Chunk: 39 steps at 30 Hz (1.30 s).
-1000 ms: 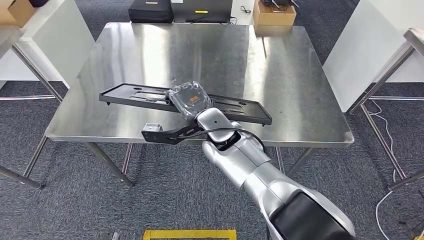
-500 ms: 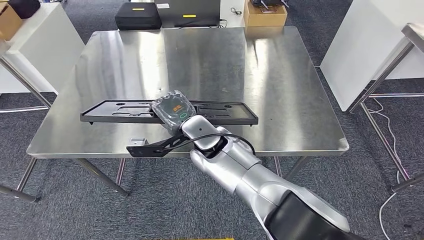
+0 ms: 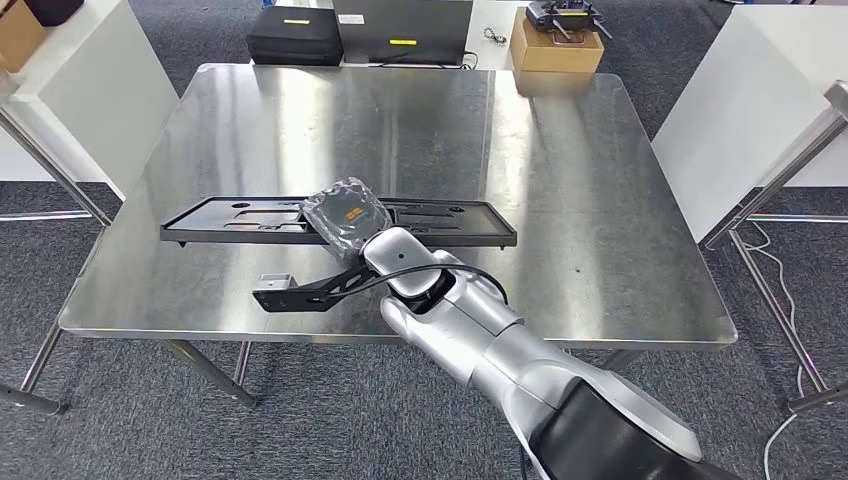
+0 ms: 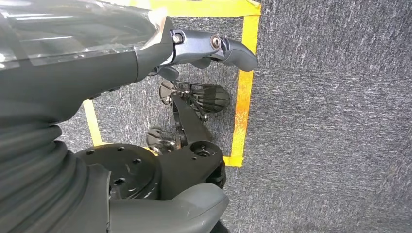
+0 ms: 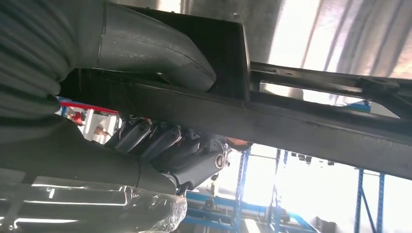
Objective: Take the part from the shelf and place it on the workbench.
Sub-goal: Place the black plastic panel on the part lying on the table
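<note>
1. The right hand (image 3: 345, 215), wrapped in clear plastic, is gripping the long black part (image 3: 340, 222) near its middle, thumb (image 5: 160, 53) on one face and dark fingers (image 5: 165, 145) curled round the other.
2. The part is hanging flat and level just over the steel tabletop (image 3: 560, 180), running crosswise along the near half; whether it is touching the surface yet, I cannot tell.
3. It is looking stiff to me: a thin moulded plate with slots, not sagging at either end, so probably light but awkwardly long.
4. Holding it at the centre is keeping it balanced; a grip nearer one end would likely let the far end dip and twist.
5. The plastic wrap may be making the grip a bit slippery, so a slow, level set-down seems wise.
6. The left hand (image 4: 145, 53) is hanging down over the grey carpet (image 4: 330, 121), its fingers partly curled and holding nothing.
</note>
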### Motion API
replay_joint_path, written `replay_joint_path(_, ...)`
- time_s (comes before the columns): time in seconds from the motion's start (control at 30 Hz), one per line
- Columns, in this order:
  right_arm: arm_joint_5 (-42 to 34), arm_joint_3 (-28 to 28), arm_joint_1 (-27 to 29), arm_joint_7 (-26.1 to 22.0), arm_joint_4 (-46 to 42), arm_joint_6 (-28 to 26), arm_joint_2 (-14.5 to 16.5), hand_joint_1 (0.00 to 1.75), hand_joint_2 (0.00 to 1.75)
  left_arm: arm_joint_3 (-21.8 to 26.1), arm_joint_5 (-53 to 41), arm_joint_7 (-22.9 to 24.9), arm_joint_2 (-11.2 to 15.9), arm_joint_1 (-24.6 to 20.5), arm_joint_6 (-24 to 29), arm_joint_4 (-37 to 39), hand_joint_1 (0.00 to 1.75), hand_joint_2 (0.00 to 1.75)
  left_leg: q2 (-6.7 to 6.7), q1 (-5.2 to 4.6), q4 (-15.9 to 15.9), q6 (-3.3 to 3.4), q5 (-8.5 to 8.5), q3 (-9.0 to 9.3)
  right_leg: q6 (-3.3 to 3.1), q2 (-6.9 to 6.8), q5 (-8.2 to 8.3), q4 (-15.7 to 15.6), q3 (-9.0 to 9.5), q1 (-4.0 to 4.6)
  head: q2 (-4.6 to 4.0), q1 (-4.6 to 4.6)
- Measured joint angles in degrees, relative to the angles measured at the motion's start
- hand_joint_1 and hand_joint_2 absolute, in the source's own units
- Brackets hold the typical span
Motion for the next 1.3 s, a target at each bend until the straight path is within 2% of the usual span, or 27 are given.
replay_joint_path(0.03, 0.0, 0.08, 0.06, 0.0, 0.12, -0.02, -0.1, 1.75, 1.75, -0.01, -0.06, 0.03, -0.01, 0.08, -0.01, 0.02, 0.0, 1.75, -0.13, -0.28, 0.0, 0.08, -0.44, 0.62, 0.07, 0.0, 1.19, -1.68, -0.18, 0.22, 0.0, 0.02)
replay_joint_path(0.1, 0.0, 0.22, 0.05, -0.01, 0.27, -0.07, -0.19, 1.75, 1.75, -0.01, -0.12, 0.17, -0.09, 0.16, -0.04, 0.04, 0.0, 1.75, -0.27, -0.76, -0.05, 0.18, -1.4, 1.91, -0.07, -0.04, 6.11, -9.61, 1.87, 0.93, 0.0, 0.06)
replay_joint_path(0.13, 0.0, 0.27, 0.01, -0.01, 0.32, -0.12, -0.2, 1.75, 1.75, 0.0, -0.13, 0.35, -0.16, 0.14, -0.04, 0.07, 0.0, 1.75, -0.36, -0.97, -0.05, 0.13, -1.89, 2.5, -0.57, 0.01, 8.09, -13.25, 2.96, 1.29, 0.0, -0.02)
replay_joint_path(0.17, 0.0, 0.33, -0.04, -0.02, 0.37, -0.18, -0.18, 1.75, 1.75, 0.01, -0.12, 0.55, -0.23, 0.05, -0.04, 0.1, 0.0, 1.75, -0.42, -1.05, -0.08, -0.05, -2.37, 2.85, -1.16, 0.09, 9.33, -15.72, 4.0, 1.56, 0.0, -0.06)
replay_joint_path(0.2, 0.0, 0.38, -0.07, -0.03, 0.41, -0.25, -0.18, 1.75, 1.75, 0.02, -0.11, 0.75, -0.29, -0.02, -0.03, 0.13, 0.0, 1.75, -0.48, -1.03, 0.11, -0.26, -2.6, 3.1, -1.83, 0.16, 9.88, -17.06, 4.59, 1.68, 0.0, -0.08)
replay_joint_path(0.23, 0.0, 0.43, -0.08, -0.03, 0.44, -0.31, -0.17, 1.75, 1.75, 0.04, -0.11, 0.89, -0.3, -0.04, -0.02, 0.16, 0.0, 1.75, -0.53, -1.0, 0.37, -0.53, -2.68, 3.37, -2.45, 0.26, 9.65, -17.4, 5.0, 1.65, 0.0, -0.07)
replay_joint_path(0.33, 0.0, 0.53, -0.09, -0.04, 0.46, -0.43, 0.07, 1.75, 1.75, 0.12, -0.11, 0.92, -0.23, 0.08, -0.02, 0.19, 0.0, 1.75, -0.3, -0.57, 3.14, -1.24, -3.51, 2.65, -3.5, 0.26, 9.79, -18.45, 7.27, 0.74, 0.01, 0.01)
replay_joint_path(0.37, 0.0, 0.55, -0.16, -0.04, 0.46, -0.47, 0.2, 1.75, 1.75, 0.16, -0.11, 0.91, -0.21, 0.06, -0.02, 0.19, 0.0, 1.75, -0.23, -0.33, 5.56, -1.65, -4.41, 1.35, -3.71, 0.24, 9.68, -18.62, 7.99, 0.45, 0.01, -0.04)
replay_joint_path(0.43, 0.0, 0.62, -0.18, -0.07, 0.49, -0.53, 0.4, 1.75, 1.75, 0.25, -0.11, 0.9, -0.22, 0.04, -0.02, 0.19, 0.0, 1.75, -0.09, 0.45, 11.96, -2.84, -6.9, -2.83, -3.77, 0.23, 9.1, -18.66, 8.65, 0.18, 0.0, -0.25)
replay_joint_path(0.47, 0.0, 0.66, -0.09, -0.08, 0.5, -0.54, 0.44, 1.75, 1.75, 0.31, -0.11, 0.9, -0.17, 0.09, -0.02, 0.2, 0.0, 1.75, 0.01, 0.95, 14.34, -3.46, -7.85, -4.97, -3.58, 0.29, 8.74, -18.64, 8.91, 0.0, 0.0, -0.21)
replay_joint_path(0.5, 0.0, 0.7, 0.03, -0.09, 0.54, -0.54, 0.44, 1.75, 1.75, 0.36, -0.11, 0.9, -0.11, 0.18, -0.01, 0.21, 0.0, 1.75, 0.17, 1.44, 15.15, -4.09, -7.93, -6.44, -3.23, 0.38, 8.33, -18.61, 9.22, -0.24, 0.0, -0.24)
replay_joint_path(0.53, 0.0, 0.73, 0.16, -0.09, 0.57, -0.54, 0.44, 1.75, 1.75, 0.41, -0.11, 0.9, -0.03, 0.27, -0.01, 0.22, 0.0, 1.75, 0.33, 1.94, 13.95, -4.69, -6.68, -6.85, -2.82, 0.46, 7.9, -18.54, 9.65, -0.54, 0.0, -0.26)
replay_joint_path(0.57, 0.0, 0.74, 0.24, -0.09, 0.6, -0.54, 0.44, 1.75, 1.75, 0.43, -0.11, 0.9, 0.05, 0.36, -0.01, 0.24, 0.0, 1.75, 0.48, 2.42, 11.06, -5.27, -4.3, -6.32, -2.35, 0.53, 7.39, -18.42, 10.15, -0.89, 0.0, -0.24)
replay_joint_path(0.6, 0.0, 0.74, 0.28, -0.09, 0.63, -0.54, 0.43, 1.75, 1.75, 0.45, -0.11, 0.9, 0.08, 0.41, -0.01, 0.26, 0.0, 1.75, 0.58, 2.9, 7.18, -5.93, -1.36, -5.14, -1.76, 0.54, 6.81, -18.24, 10.58, -1.13, 0.0, -0.27)
replay_joint_path(0.63, 0.0, 0.75, 0.27, -0.09, 0.67, -0.54, 0.43, 1.75, 1.75, 0.46, -0.11, 0.91, 0.07, 0.43, 0.02, 0.3, 0.0, 1.75, 0.59, 3.1, 3.89, -6.21, 0.23, -4.1, -1.2, 0.54, 6.3, -17.97, 10.98, -1.31, 0.0, -0.43)
replay_joint_path(0.67, -0.01, 0.76, 0.2, -0.09, 0.7, -0.53, 0.46, 1.75, 1.75, 0.48, -0.11, 0.99, 0.06, 0.39, 0.17, 0.34, 0.0, 1.75, 0.61, 3.11, 1.81, -6.03, 1.2, -3.23, -0.67, 0.53, 5.88, -17.75, 11.1, -1.28, 0.0, -0.62)
replay_joint_path(0.7, -0.02, 0.77, 0.17, -0.09, 0.73, -0.51, 0.47, 1.75, 1.75, 0.49, -0.11, 1.24, 0.04, 0.34, 0.54, 0.38, 0.0, 1.75, 0.54, 2.98, 0.91, -5.54, 1.41, -2.84, -0.15, 0.51, 5.55, -17.64, 11.07, -1.13, 0.0, -0.7)
replay_joint_path(0.73, -0.07, 0.79, 0.15, -0.08, 0.75, -0.5, 0.49, 1.75, 1.75, 0.5, -0.12, 1.64, 0.05, 0.3, 1.12, 0.42, 0.0, 1.75, 0.47, 2.68, 0.99, -4.8, 0.96, -2.81, 0.22, 0.52, 5.37, -17.75, 11.06, -1.02, 0.0, -0.75)
replay_joint_path(0.77, -0.13, 0.79, 0.15, -0.06, 0.75, -0.48, 0.5, 1.75, 1.75, 0.52, -0.12, 2.05, 0.02, 0.28, 1.71, 0.42, 0.0, 1.75, 0.47, 2.57, 1.0, -4.26, 1.45, -2.7, 0.5, 0.48, 5.24, -17.82, 11.08, -0.92, 0.0, -0.66)
replay_joint_path(0.8, -0.2, 0.8, 0.16, -0.04, 0.75, -0.45, 0.47, 1.75, 1.75, 0.54, -0.12, 2.44, -0.04, 0.3, 2.19, 0.43, 0.0, 1.75, 0.37, 2.5, 0.9, -4.02, 1.69, -2.78, 0.62, 0.46, 5.2, -18.0, 11.24, -0.92, 0.0, -0.5)
replay_joint_path(1.03, -0.3, 0.79, 0.13, 0.17, 0.82, -0.34, 0.29, 1.75, 1.75, 0.91, 0.07, 2.85, -0.16, 0.47, 2.46, 0.49, 0.0, 1.75, -0.38, 1.94, 0.73, -3.28, 1.55, -2.91, 0.53, 0.16, 5.32, -19.72, 12.36, -0.98, 0.0, -0.2)
replay_joint_path(1.2, 0.4, -0.87, -0.1, 2.3, 2.91, -0.52, -0.2, 1.75, 1.75, 0.93, -0.48, 2.78, -0.01, 0.52, 1.79, 0.52, 0.0, 1.75, -0.41, 1.72, 0.74, -2.65, 1.33, -2.77, 0.6, 0.07, 5.26, -20.03, 12.08, -1.05, 0.0, -0.24)
replay_joint_path(1.3, 1.81, -4.39, -0.28, 3.8, 5.82, -1.13, -2.19, 1.75, 1.75, 0.92, -1.32, 3.12, 0.25, 0.52, 1.37, 0.53, 0.0, 1.75, -0.57, 1.69, 0.75, -2.49, 1.33, -2.66, 1.17, -0.13, 5.21, -20.07, 12.12, -1.06, 0.0, -0.24)
